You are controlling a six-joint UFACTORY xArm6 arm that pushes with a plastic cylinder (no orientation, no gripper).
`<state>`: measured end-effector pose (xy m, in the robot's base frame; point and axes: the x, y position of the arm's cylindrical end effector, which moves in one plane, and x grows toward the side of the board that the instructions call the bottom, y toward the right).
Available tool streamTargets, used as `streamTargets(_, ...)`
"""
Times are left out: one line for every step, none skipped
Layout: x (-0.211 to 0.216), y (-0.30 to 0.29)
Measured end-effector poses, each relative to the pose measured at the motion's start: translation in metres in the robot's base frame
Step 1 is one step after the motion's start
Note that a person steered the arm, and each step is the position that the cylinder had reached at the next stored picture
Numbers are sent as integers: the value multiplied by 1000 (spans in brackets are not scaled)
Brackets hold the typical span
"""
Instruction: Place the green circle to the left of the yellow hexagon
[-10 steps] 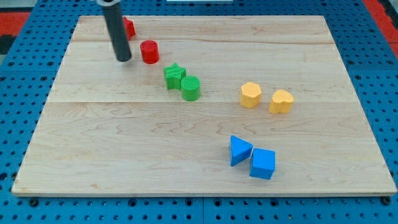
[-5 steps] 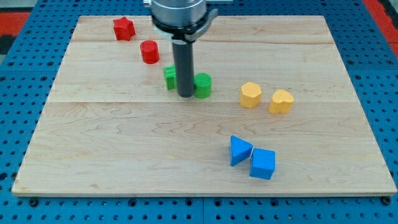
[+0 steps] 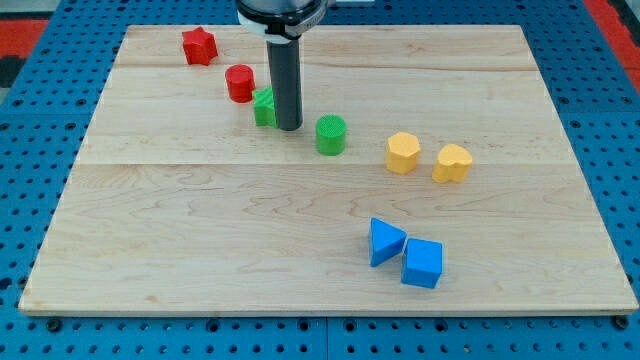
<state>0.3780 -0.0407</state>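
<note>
The green circle (image 3: pixel 331 134) stands on the wooden board, near the middle. The yellow hexagon (image 3: pixel 403 153) is to its right, with a small gap between them. My tip (image 3: pixel 288 126) rests on the board just left of the green circle and a little higher in the view, apart from it. The rod partly hides a green block, the star seen in the earlier frames (image 3: pixel 264 107), which sits against its left side.
A red cylinder (image 3: pixel 239 83) and a red star (image 3: pixel 199 45) lie toward the view's top left. A yellow heart (image 3: pixel 452 162) sits right of the hexagon. A blue triangle (image 3: pixel 385 241) and a blue cube (image 3: pixel 422 263) lie at the lower right.
My tip swung from beside the red cylinder down between the two green blocks, then moved slightly up. The green circle slid right toward the hexagon; the green star shifted up-left.
</note>
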Motion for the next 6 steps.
streamTargets(-2, 31)
streamTargets(0, 67)
streamTargets(16, 64)
streamTargets(18, 64)
streamTargets(20, 75)
streamTargets(25, 77)
